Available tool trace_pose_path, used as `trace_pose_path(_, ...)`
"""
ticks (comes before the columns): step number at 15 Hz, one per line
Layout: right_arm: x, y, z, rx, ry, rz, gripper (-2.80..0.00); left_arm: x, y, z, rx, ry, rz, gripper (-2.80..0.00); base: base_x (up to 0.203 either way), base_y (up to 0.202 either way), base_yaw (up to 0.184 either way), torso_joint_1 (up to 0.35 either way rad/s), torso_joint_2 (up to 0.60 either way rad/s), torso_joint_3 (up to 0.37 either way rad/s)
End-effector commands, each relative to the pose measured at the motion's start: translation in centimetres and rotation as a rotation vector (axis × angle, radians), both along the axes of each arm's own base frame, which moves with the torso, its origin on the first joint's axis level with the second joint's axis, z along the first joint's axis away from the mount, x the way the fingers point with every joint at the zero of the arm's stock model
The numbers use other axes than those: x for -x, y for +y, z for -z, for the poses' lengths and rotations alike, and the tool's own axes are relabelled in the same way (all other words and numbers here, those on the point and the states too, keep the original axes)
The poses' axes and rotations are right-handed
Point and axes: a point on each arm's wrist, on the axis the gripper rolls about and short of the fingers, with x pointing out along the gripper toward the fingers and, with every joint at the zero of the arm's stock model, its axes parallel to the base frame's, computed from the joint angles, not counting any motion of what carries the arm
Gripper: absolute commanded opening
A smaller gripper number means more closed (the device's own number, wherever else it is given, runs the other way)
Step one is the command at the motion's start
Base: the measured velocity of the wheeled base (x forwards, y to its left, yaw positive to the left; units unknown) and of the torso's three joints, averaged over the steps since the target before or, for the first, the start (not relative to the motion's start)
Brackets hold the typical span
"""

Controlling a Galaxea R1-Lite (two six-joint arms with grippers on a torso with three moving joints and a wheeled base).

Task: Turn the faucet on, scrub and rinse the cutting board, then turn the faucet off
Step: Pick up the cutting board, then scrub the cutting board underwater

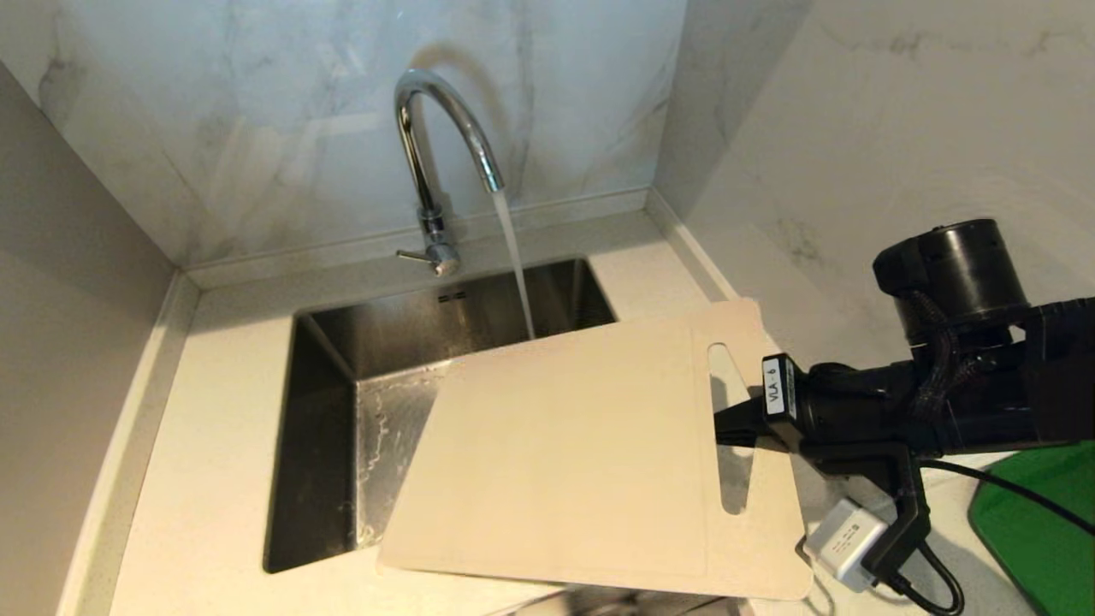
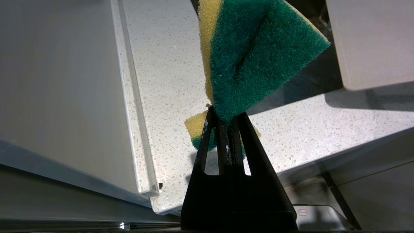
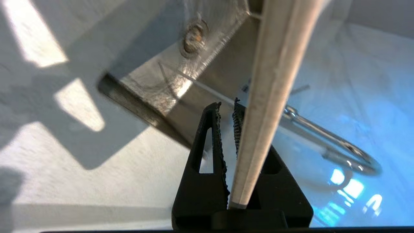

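The chrome faucet [image 1: 445, 154] stands behind the sink and a stream of water [image 1: 513, 248] runs from its spout. The cream cutting board [image 1: 582, 453] hangs tilted over the sink's right half, its far edge just in front of the stream. My right gripper [image 1: 727, 425] is shut on the board's handle end, beside the slot. In the right wrist view the board's edge [image 3: 268, 97] runs between the fingers of the right gripper [image 3: 228, 108]. My left gripper [image 2: 226, 118], outside the head view, is shut on a yellow-and-green sponge [image 2: 255, 55].
The steel sink [image 1: 325, 445] is sunk into a pale speckled counter [image 1: 214, 428], with marble walls behind and to the right. A dark green board [image 1: 1035, 522] lies at the right edge. A white adapter [image 1: 843, 543] and cable hang under my right arm.
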Motion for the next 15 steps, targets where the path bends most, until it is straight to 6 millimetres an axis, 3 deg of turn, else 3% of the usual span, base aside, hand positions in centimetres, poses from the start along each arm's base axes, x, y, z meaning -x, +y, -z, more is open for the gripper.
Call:
trace_pose_path(1,-0.9,0.2,-0.2,-0.027,-0.005,-0.044,-2.80,0.0,0.0,0.0,0.000,0.002,-0.001,-2.80,0.000,0.000,0.000,0.000,0.00,0.000)
trace_pose_path(9,-0.3,0.2,1.0,0.061,0.111,-0.173,-2.80,0.0,0.0,0.0,0.000,0.002,-0.001,-2.80,0.000,0.000,0.000,0.000,0.00,0.000)
trace_pose_path(15,-0.7,0.0,0.8,0.168,0.182,-0.113,-2.80,0.0,0.0,0.0,0.000,0.002,-0.001,-2.80,0.000,0.000,0.000,0.000,0.00,0.000)
